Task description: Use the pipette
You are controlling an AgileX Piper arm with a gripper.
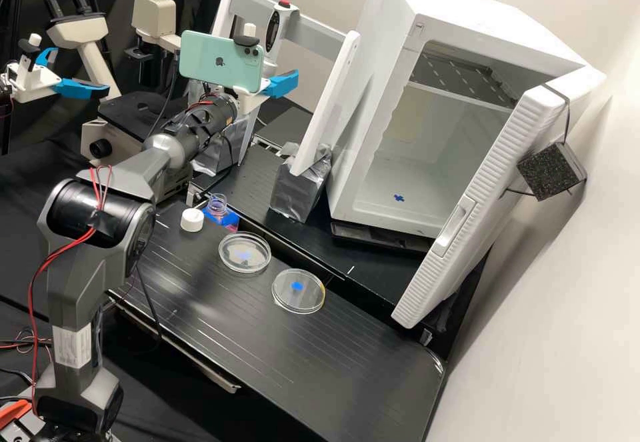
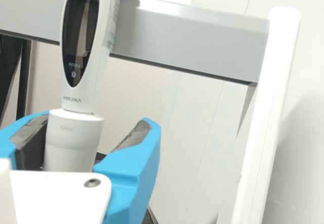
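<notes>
At the rack, my gripper [image 1: 275,87] is beside the lower part of the white pipette [image 1: 274,27], which hangs upright from the rack's grey crossbar. In the wrist view the gripper [image 2: 97,125] stands open, its blue fingers on both sides of the pipette [image 2: 76,138] at its white lower body; a gap shows on one side. The pipette's tip is hidden. On the bench an uncapped clear bottle [image 1: 217,205] stands by its white cap [image 1: 192,220]. Two clear round dishes lie farther along, one dish [image 1: 245,253] beside the other [image 1: 299,291].
The rack's white post [image 1: 328,102] rises from a silver-taped foot [image 1: 299,185]. Right of it stands a white incubator [image 1: 393,35] with its door [image 1: 493,182] open. A microscope [image 1: 77,32] and a second arm's blue-fingered gripper [image 1: 80,88] are at the left.
</notes>
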